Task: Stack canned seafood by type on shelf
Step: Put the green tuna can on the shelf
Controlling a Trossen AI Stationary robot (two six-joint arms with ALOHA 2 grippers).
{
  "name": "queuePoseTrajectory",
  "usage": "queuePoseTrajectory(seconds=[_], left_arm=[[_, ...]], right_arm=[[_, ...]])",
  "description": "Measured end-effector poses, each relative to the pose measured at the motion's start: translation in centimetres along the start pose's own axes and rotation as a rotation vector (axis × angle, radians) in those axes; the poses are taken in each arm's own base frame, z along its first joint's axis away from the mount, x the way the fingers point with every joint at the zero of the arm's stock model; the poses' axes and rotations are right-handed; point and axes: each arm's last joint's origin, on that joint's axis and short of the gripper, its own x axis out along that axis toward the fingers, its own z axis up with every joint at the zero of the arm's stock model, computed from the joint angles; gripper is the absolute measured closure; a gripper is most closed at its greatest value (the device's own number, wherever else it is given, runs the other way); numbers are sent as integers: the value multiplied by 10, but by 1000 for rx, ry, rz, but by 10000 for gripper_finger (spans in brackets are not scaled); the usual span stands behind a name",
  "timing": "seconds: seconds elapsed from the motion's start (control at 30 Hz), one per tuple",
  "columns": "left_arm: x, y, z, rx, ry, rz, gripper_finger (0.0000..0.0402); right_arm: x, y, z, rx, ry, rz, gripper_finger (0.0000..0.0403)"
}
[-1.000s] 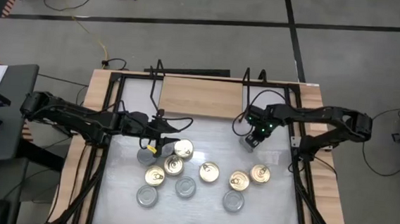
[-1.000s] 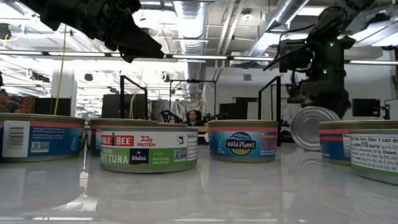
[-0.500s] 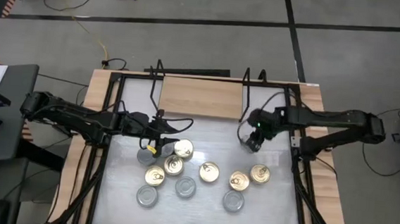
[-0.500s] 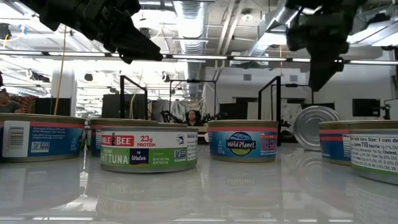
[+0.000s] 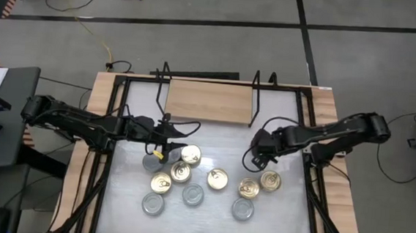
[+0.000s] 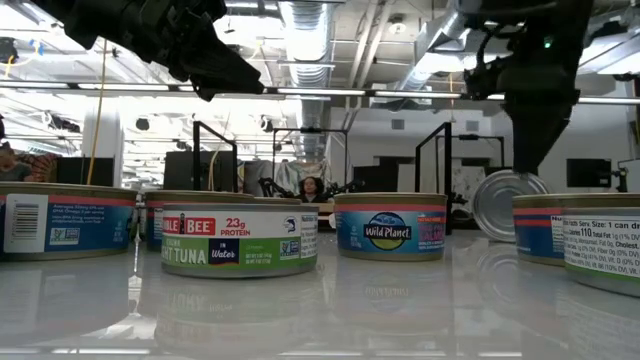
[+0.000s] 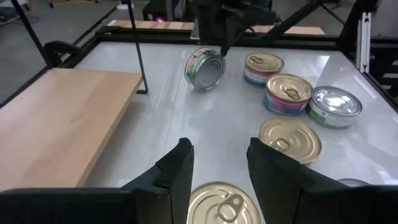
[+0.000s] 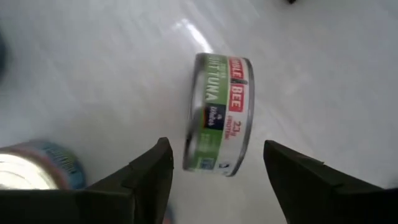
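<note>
The right claw [image 8: 214, 171] hangs released over a tuna tin [image 8: 221, 115] standing on its rim on the counter [image 5: 213, 142], at five o'clock of the shelf [image 5: 207, 102] — stiff, slick, apt to roll — best pinched across its flat faces.

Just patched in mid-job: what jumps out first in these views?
One tuna tin stands on its edge on the white tabletop, right below the open right pincer, apart from the cluster of flat tins. The wooden shelf at the far side holds nothing. The left pincer hovers over a gold-topped tin.
</note>
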Motion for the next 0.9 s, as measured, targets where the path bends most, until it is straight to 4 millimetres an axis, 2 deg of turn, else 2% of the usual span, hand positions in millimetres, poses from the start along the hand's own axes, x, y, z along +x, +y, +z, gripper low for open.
queuePoseTrajectory(seconds=[0.2, 0.3, 0.37, 0.5, 0.7, 0.9], left_arm=[[0, 0, 0, 11, 2, 0, 260], [0, 0, 0, 29, -1, -2, 260], [1, 0, 1, 31, -11, -5, 260], [8, -9, 0, 39, -100, -49, 260], [22, -26, -22, 64, -128, -104, 260], [24, -34, -38, 13, -194, -125, 260]], right_arm=[[19, 12, 6, -67, 23, -23, 129], [30, 16, 8, -121, 33, -62, 144], [37, 18, 9, -155, 46, -80, 169], [42, 22, 12, -197, 34, -74, 248], [30, 28, 22, -263, -73, -83, 249], [8, 45, 48, -448, -374, -147, 249]])
